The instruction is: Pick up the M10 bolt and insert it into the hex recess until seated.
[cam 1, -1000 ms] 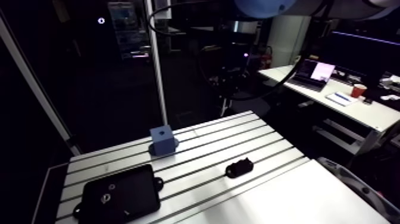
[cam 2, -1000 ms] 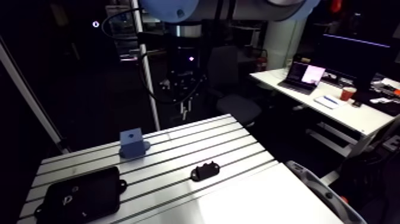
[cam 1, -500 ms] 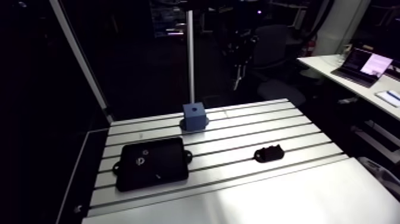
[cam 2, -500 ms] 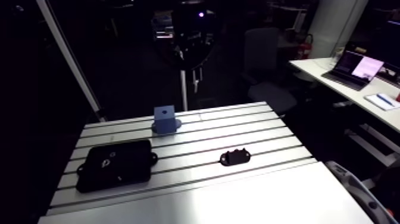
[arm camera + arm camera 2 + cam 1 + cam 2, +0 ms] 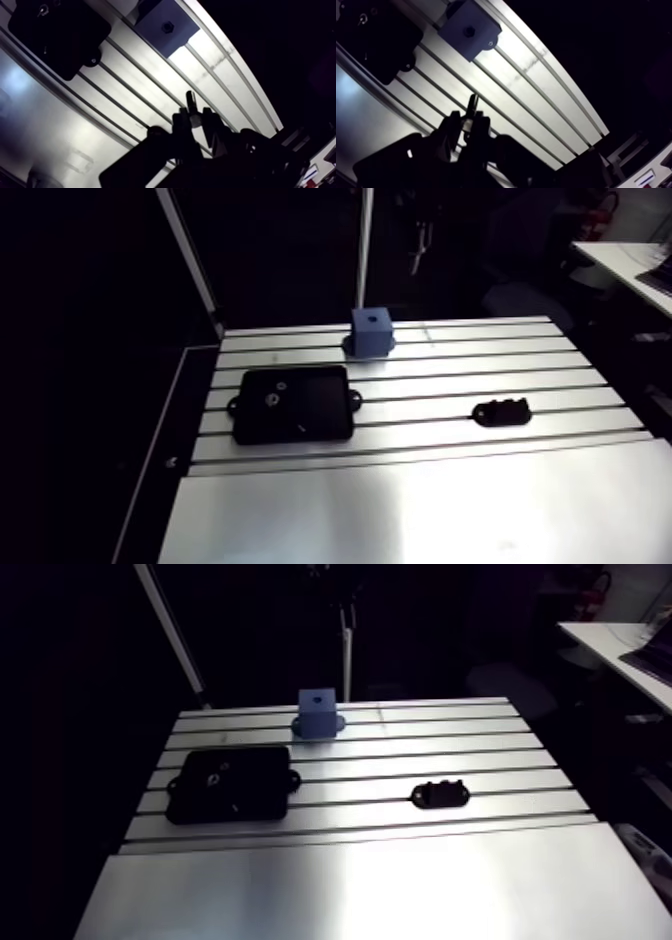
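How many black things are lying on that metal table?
2. A flat black tray lies near the blue block; a small black part lies alone farther along the table. Nothing seems hidden.

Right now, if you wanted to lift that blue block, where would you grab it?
Probably by two opposite side walls of the blue block, coming straight down from above. It stands upright on the table, and its sides look flat and parallel. The gripper is shut on a bolt, so that would have to go first.
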Motion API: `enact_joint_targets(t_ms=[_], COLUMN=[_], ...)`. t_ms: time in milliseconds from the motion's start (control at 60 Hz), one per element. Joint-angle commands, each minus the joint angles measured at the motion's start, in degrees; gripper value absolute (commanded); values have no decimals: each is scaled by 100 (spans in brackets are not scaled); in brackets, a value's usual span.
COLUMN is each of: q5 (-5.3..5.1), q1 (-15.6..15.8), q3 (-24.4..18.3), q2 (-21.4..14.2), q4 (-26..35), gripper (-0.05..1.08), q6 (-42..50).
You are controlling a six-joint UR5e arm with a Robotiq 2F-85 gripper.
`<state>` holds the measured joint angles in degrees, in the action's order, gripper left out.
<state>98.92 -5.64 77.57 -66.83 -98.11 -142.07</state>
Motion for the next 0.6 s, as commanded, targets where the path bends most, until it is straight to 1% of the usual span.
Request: enact_joint_targets(t_ms=[17,250,267,350,600], q5=[26,35,20,10,16], q1=[124,124,124,124,273], q3=[-229,-231,-230,-246,-351], q2=[262,289,312,433,665], q4=[41,156,148,140,94], gripper=[89,89,89,89,89], q6=[-19,-19,-19,-19,182])
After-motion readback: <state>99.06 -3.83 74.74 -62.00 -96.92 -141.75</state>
